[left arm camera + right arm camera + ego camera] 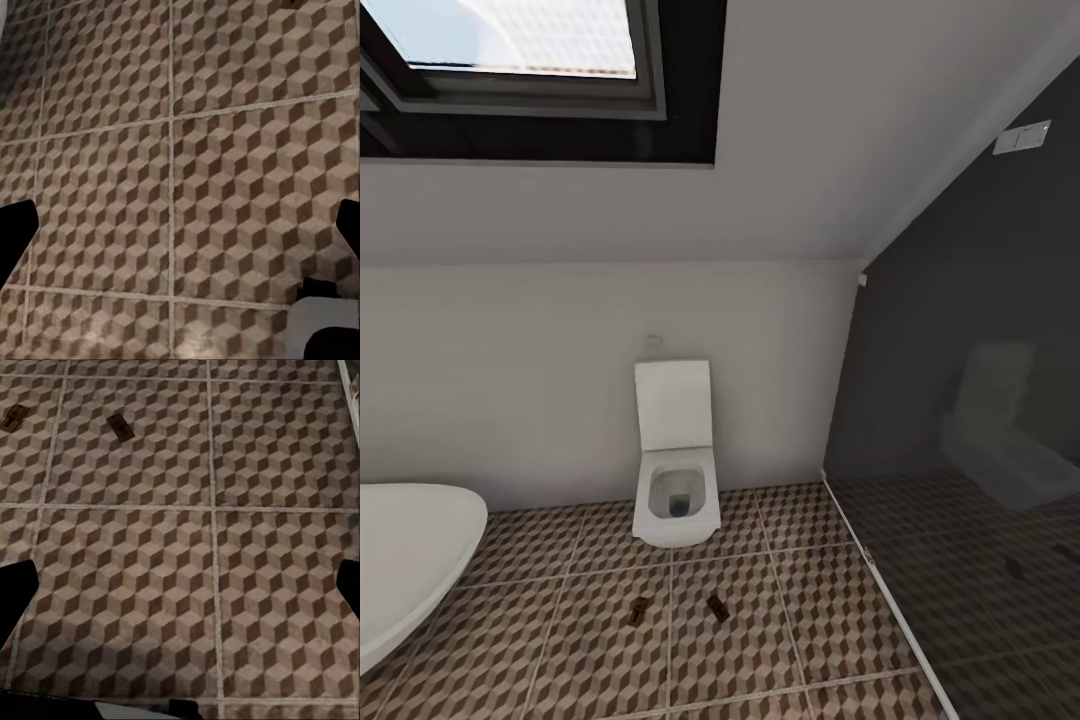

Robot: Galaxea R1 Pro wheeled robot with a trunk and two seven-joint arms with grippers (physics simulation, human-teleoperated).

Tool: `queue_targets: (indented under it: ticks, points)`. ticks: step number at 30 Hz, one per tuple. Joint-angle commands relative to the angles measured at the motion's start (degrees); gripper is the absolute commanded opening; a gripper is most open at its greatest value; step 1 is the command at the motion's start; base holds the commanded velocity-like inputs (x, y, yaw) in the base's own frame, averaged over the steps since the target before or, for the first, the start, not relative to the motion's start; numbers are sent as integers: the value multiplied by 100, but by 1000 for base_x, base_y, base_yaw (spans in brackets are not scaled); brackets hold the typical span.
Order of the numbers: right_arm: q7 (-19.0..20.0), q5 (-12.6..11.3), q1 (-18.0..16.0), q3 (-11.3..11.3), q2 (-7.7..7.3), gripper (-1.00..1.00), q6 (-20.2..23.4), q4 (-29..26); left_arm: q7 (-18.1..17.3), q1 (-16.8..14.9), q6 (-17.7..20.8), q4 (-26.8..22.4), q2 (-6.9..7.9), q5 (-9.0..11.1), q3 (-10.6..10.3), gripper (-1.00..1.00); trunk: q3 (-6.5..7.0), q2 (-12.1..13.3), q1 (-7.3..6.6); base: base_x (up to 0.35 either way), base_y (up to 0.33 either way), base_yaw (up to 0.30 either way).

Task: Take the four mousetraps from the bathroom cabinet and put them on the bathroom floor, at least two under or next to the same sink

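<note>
Two mousetraps lie flat on the cube-patterned bathroom floor [760,640] in front of the toilet, one [638,611] to the left of the other [717,607], about a tile apart. The right wrist view shows both small brown boards, one [13,415] near the picture's edge and one [118,426] beside it, far ahead of my right gripper [180,592]. Its dark fingertips [15,592] stand wide apart, open and empty. My left gripper [180,240] is open too, over bare tiles [180,150]. The cabinet is out of view.
A white wall-hung toilet [676,470] with its lid up stands at the back wall. A white rounded basin [405,560] juts in at the left. A dark glass partition [960,450] closes off the right side, its base running diagonally across the floor.
</note>
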Motion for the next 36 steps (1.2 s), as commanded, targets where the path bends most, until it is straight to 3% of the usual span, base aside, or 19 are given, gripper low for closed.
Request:
queue_targets:
  ticks: [1,2,4,5,12,13,14,23,36]
  points:
    - [7,-56,-5,47,2,100,91,0,-1,-7,177,13,-5,0,-38,100,-13,-13,4,0,0,0]
    - [7,-56,-5,45,8,100,316,-5,-71,-7,543,15,-4,2,-38,100,-13,-13,4,0,0,0]
    - [7,-56,-4,42,10,100,508,-8,-142,-7,845,17,-4,3,-38,100,-13,-13,4,0,0,0]
    - [10,-56,-4,34,7,100,759,-10,-276,-7,1241,19,-3,7,-37,100,-13,-13,4,0,0,0]
    - [11,-56,-4,22,-1,100,1522,-20,-507,-7,2224,21,-3,17,-31,100,-13,-13,4,0,0,0]
    - [10,-56,-4,23,-2,100,1738,-21,-525,-7,2389,22,-7,18,-30,100,-13,-13,4,0,0,0]
    - [11,-57,-4,26,-6,100,2225,-28,-543,-7,2683,22,-59,17,-30,100,-13,-13,4,0,0,0]
    - [30,-61,-4,25,-54,100,3519,-171,-561,-7,3334,20,-187,18,-30,100,-13,-13,4,0,0,0]
    - [29,-27,-4,56,-54,100,3573,-220,-580,-7,3313,4,-179,7,-41,100,-13,-13,4,0,0,0]
